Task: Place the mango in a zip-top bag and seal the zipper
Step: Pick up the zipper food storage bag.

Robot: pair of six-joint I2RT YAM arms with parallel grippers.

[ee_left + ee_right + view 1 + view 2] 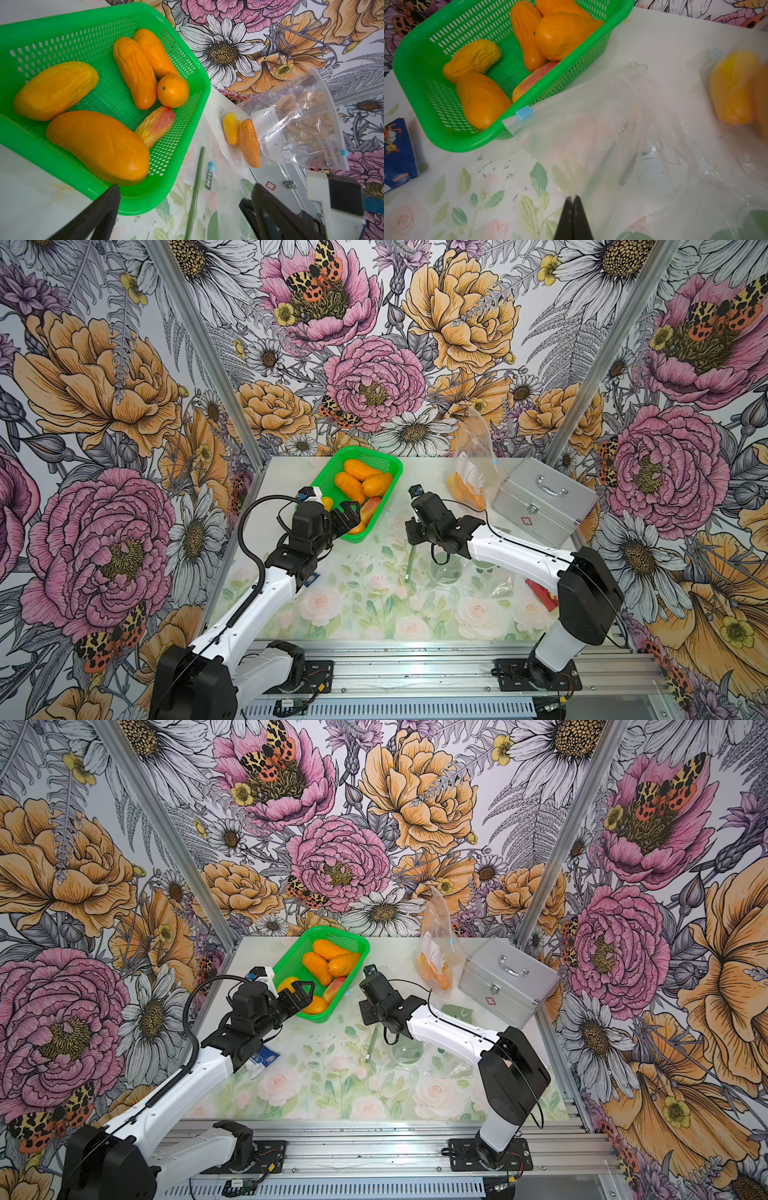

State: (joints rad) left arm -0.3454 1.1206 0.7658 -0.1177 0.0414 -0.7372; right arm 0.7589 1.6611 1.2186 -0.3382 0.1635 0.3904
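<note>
In both top views the green basket (pixel 365 456) sits at the back of the table (pixel 353 614) with mangoes (pixel 351 485) inside it. The left gripper (pixel 351 512) hangs over the near end of the basket. Its jaws are wide apart and hold nothing. The right gripper (pixel 412 538) points down at the table just beside the basket. From up here I cannot tell how its jaws stand. A clear zip-top bag (pixel 484 580) lies under the right arm. A second bag (pixel 471 481) with mangoes inside leans on a silver case (pixel 540 506) at the back.

In the left wrist view the two black fingers (pixel 99 209) stand far apart. Between them you see the basket's near rim. A big mango (pixel 97 145) lies in the basket, closest to the fingers but not touching them. Five more mangoes lie behind it, and one is red and yellow.

In the right wrist view the right gripper (pixel 572 198) is pinched tight on the edge of the zip-top bag (pixel 602 135), with the plastic caught between its tips. There is no mango in this bag. Its blue slider (pixel 524 112) is right at the basket's side. A blue packet (pixel 398 153) lies on the table near the basket.
</note>
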